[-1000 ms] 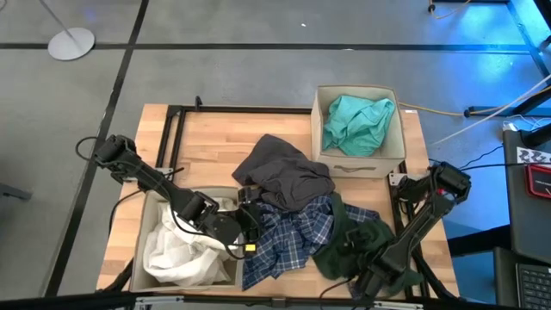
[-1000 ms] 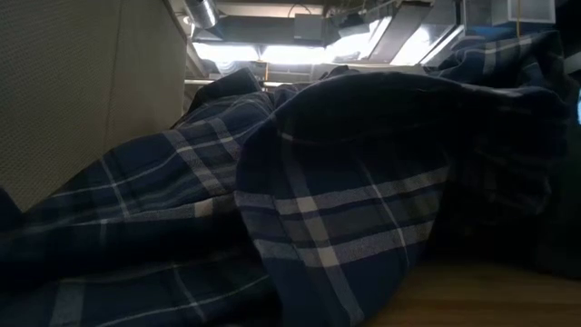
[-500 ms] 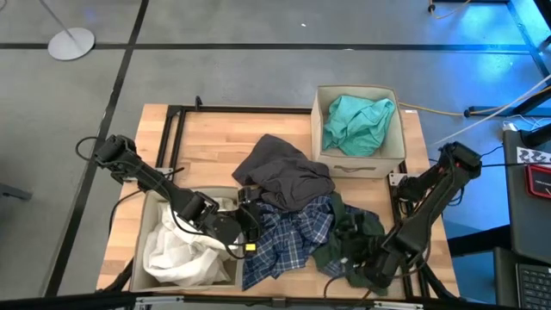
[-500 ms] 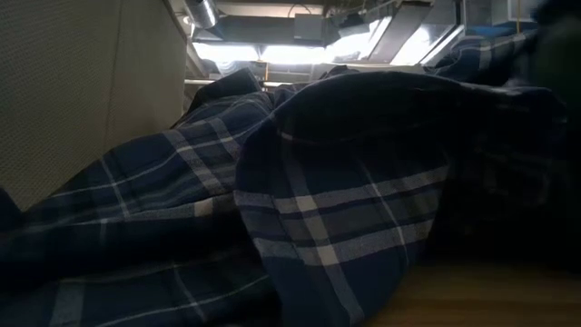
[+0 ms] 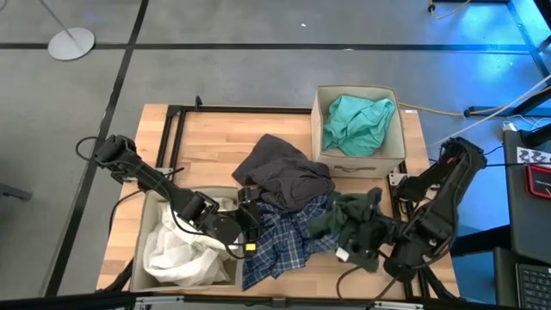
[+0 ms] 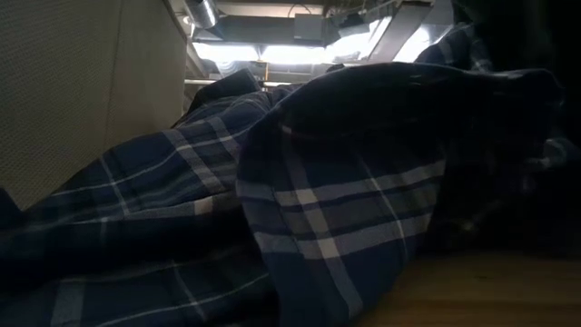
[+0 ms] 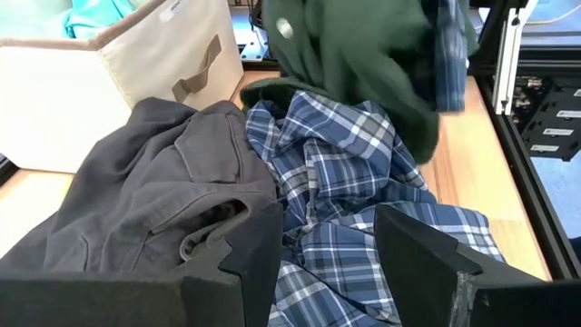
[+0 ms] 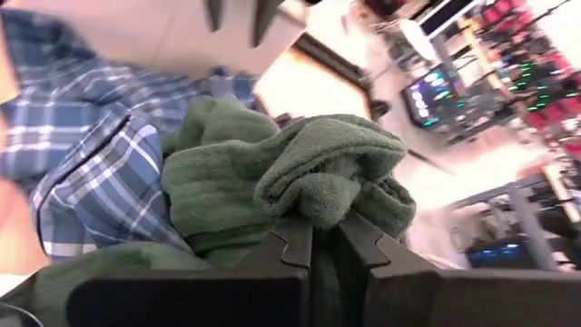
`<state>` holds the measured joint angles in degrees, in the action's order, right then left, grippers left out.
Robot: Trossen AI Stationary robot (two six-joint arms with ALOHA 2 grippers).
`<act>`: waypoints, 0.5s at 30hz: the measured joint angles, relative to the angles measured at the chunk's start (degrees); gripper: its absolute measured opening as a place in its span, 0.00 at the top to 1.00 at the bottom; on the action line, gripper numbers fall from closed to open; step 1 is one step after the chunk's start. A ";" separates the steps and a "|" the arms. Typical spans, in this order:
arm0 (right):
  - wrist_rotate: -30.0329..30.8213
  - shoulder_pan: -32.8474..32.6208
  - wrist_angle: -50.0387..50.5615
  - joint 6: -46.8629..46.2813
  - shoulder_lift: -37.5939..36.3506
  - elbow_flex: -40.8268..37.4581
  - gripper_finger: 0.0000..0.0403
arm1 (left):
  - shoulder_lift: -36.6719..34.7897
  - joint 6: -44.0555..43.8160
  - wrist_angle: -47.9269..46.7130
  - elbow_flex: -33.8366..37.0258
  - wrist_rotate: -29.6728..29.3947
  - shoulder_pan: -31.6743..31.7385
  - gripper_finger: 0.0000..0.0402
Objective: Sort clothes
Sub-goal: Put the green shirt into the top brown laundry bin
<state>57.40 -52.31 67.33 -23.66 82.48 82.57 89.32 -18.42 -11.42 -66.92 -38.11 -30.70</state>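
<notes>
Fingers (image 8: 300, 243) of the right arm pinch a bunched fold of the dark green garment (image 8: 272, 173), which hangs just beyond their tips, lifted clear of the worktop (image 5: 207, 142), probably for carrying to a bin. The left arm's fingers (image 7: 418, 259) stand apart and empty beside the white clothes (image 5: 176, 250), with the grey garment (image 7: 154, 191) and the plaid shirt (image 7: 345, 182) lying just ahead of them. Only the right wrist view shows the pinch itself. The high and left wrist views show the teal garment (image 5: 357, 120) in the far beige bin (image 5: 389, 155). The low view shows little beyond plaid cloth.
</notes>
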 joint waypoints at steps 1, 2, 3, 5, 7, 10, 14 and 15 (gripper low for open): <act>0.91 0.00 1.01 -0.02 0.00 0.98 0.95 | 0.00 -0.21 0.00 0.00 0.01 -0.03 0.59; 2.02 0.00 2.06 0.00 0.00 1.98 0.95 | 0.00 -0.50 -0.01 0.00 0.01 -0.05 0.59; 3.27 0.00 2.88 0.00 0.00 2.98 0.95 | 0.00 -0.70 0.00 0.00 0.00 -0.07 0.59; 6.12 0.03 4.77 0.00 -0.02 4.90 0.96 | 0.00 -0.72 0.00 0.00 0.00 -0.07 0.59; 7.77 1.13 6.42 0.05 -0.02 6.89 0.96 | 0.00 -0.70 0.00 0.00 0.02 -0.07 0.59; 8.88 3.02 8.66 0.00 -0.02 9.91 0.96 | 0.00 -0.70 0.00 0.00 0.00 -0.07 0.59; 9.09 5.44 11.50 0.40 -0.02 14.18 0.95 | 0.00 -0.96 0.00 0.00 0.00 -0.43 0.59; 9.49 6.12 12.00 1.15 -0.02 15.22 0.96 | 0.00 -0.88 0.00 0.00 0.01 -0.47 0.59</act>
<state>66.90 -46.20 79.34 -22.51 82.46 97.80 89.32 -19.30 -11.42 -66.92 -38.10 -31.17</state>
